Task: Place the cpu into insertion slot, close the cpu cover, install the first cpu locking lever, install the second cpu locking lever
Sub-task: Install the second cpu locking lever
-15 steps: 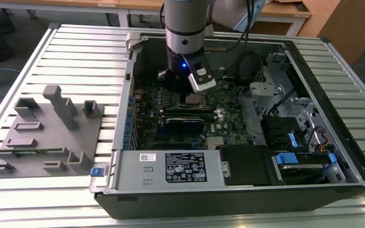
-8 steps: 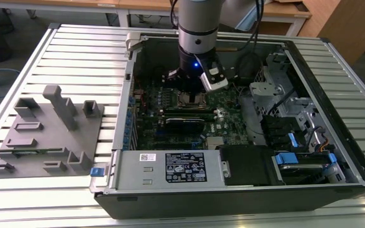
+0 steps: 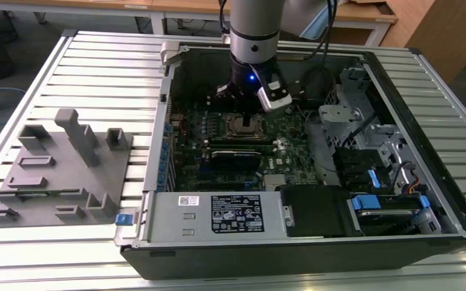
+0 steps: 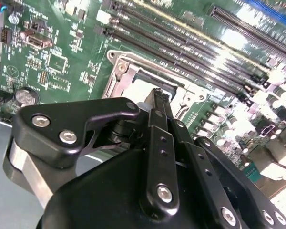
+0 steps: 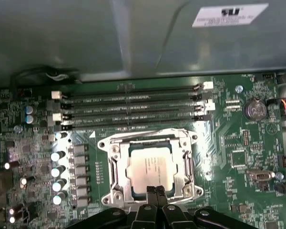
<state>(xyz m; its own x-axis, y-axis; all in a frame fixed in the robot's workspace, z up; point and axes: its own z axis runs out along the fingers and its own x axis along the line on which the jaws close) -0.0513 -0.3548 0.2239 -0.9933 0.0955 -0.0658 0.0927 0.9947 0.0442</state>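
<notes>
My gripper (image 5: 156,190) hangs low over the green motherboard (image 5: 229,133) inside the open computer case (image 3: 427,200); in the first wrist view its two fingertips (image 5: 151,191) stand pressed together with nothing visible between them, so I judge the fingers closed and empty; in the second wrist view the same fingers (image 4: 158,102) run forward as one narrow black bar toward the socket.

The cpu (image 5: 150,165) lies flat in the insertion slot (image 5: 115,160), silvery top upward, directly ahead of and just below my fingertips; the tips overlap its near edge in the first wrist view, but contact cannot be confirmed from these pictures.

The cpu cover (image 5: 148,137) surrounds the chip as a bright metal frame; whether it is fully down over the cpu or partly raised I cannot tell; the locking levers cannot be made out separately.

Controlling relation: the socket sits forward of my fingers along their pointing line; it is square, with no long axis of its own; the four long memory slots (image 5: 133,107) lie beyond it, well past the fingertips, running crosswise to my fingers.

In the exterior view my gripper (image 3: 245,106) stands upright just above the socket (image 3: 245,126); a grey parts fixture (image 3: 55,176) rests outside the case, well apart.
</notes>
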